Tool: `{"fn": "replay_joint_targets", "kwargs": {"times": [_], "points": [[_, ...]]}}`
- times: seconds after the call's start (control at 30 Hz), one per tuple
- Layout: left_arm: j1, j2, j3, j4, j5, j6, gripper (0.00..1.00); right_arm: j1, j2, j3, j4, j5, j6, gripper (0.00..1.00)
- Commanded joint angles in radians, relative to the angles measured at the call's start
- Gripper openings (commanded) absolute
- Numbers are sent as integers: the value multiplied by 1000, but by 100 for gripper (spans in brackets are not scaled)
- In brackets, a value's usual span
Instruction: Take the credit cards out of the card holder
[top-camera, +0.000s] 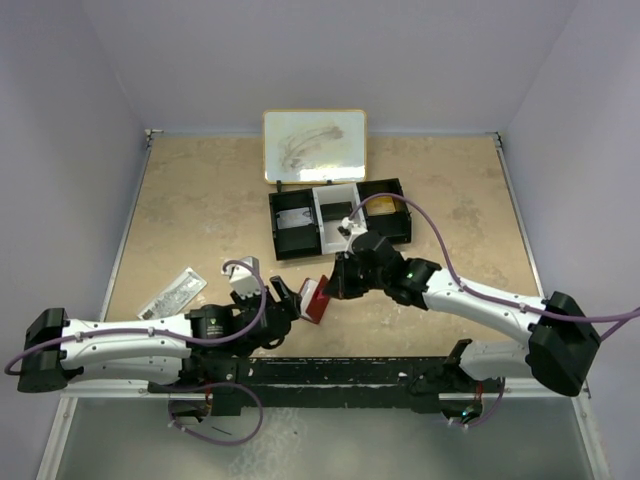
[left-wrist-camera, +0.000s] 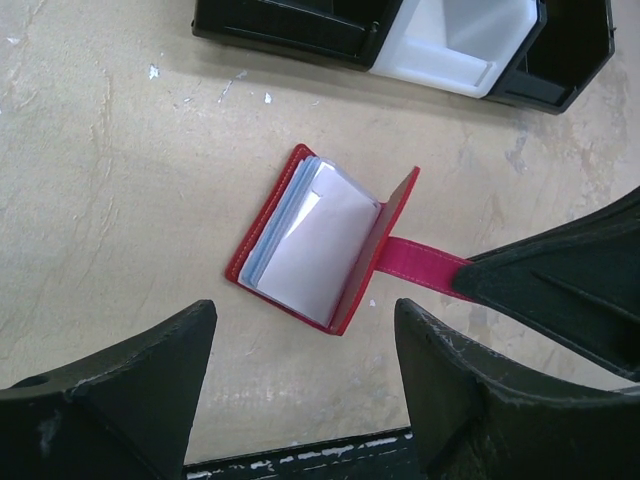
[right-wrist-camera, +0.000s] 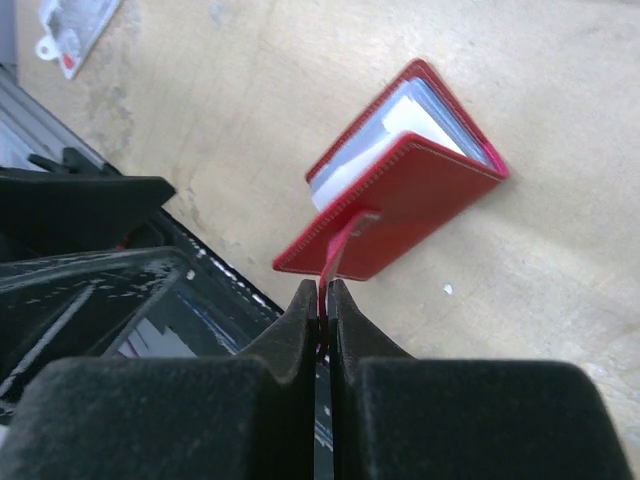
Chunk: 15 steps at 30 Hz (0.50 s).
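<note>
The red card holder (top-camera: 316, 298) lies half open on the tan table between the two arms, its pale grey-blue sleeves (left-wrist-camera: 322, 245) showing. A white card edge (right-wrist-camera: 412, 115) peeks from the sleeves; no credit cards lie outside it. My right gripper (right-wrist-camera: 323, 300) is shut on the holder's red side tab (left-wrist-camera: 425, 262), holding one cover (right-wrist-camera: 420, 195) raised. My left gripper (left-wrist-camera: 303, 335) stands open just short of the holder's near corner, touching nothing.
A long black tray (top-camera: 275, 228) with a white middle compartment stands behind the holder, and a small whiteboard (top-camera: 314, 145) beyond it. A clear plastic packet (top-camera: 172, 292) lies at the left. A black rail (top-camera: 340, 372) runs along the near edge.
</note>
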Motion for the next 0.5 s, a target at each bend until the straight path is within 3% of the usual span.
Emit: {"fn": "replay_joint_targets", "kwargs": {"times": [0.0,0.13,0.23,0.47], "points": [[-6,12,29,65,-2,83,70,3,-40,-53,-76,58,61,0],[-3,52,43,145,31,180,72,-51,-143,-174,-92,120,141,0],[52,100,25,266,184,273,75,-166,-192,-270,-44,52,151,0],[112,119,-14,369,250,294,76,-218,-125,-291,-5,67,135,1]]}}
